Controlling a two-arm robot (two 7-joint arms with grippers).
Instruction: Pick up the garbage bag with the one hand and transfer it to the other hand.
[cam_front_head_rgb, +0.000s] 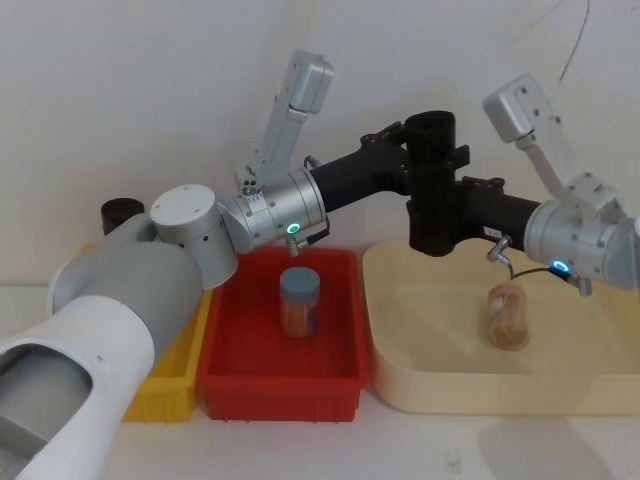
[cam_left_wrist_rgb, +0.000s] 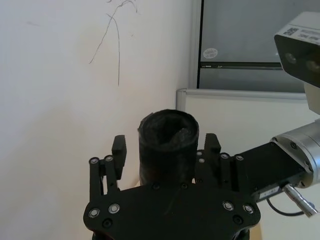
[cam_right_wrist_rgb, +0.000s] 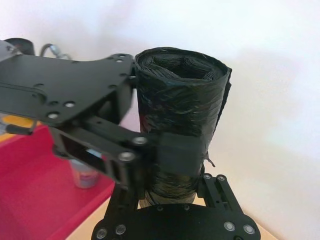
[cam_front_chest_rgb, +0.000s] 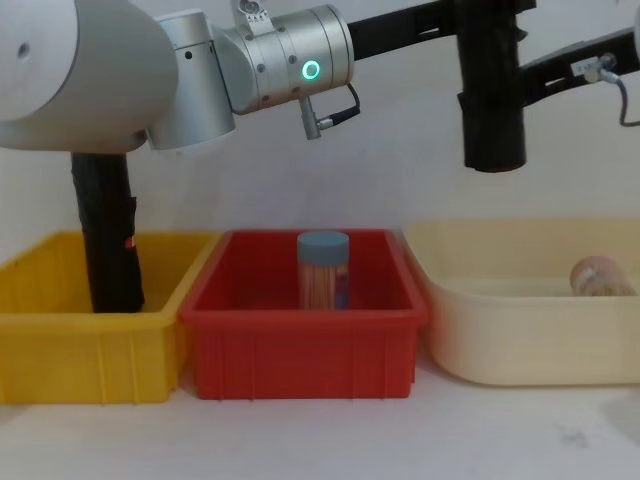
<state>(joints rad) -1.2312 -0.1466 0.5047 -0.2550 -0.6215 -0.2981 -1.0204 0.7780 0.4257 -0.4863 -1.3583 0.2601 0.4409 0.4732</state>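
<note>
The garbage bag (cam_front_head_rgb: 432, 190), a matte black roll, hangs upright in the air above the left part of the cream tray. My left gripper (cam_front_head_rgb: 436, 152), on the green-ringed arm, brackets its upper part. In the left wrist view the fingers (cam_left_wrist_rgb: 118, 149) stand a little off the garbage bag (cam_left_wrist_rgb: 168, 145), so this gripper looks open. My right gripper (cam_front_head_rgb: 442, 215), on the blue-ringed arm, is shut on the roll's lower part; in the right wrist view a finger (cam_right_wrist_rgb: 215, 184) presses against the garbage bag (cam_right_wrist_rgb: 180, 100). The chest view shows the bag (cam_front_chest_rgb: 492, 100) hanging free.
A yellow bin (cam_front_chest_rgb: 60, 330) at the left holds a second black roll (cam_front_chest_rgb: 108, 230) with a small red mark. The red bin (cam_front_chest_rgb: 300, 340) holds a blue-lidded jar (cam_front_chest_rgb: 322, 270). A cream tray (cam_front_chest_rgb: 520, 340) at the right holds a lying jar (cam_front_chest_rgb: 597, 275).
</note>
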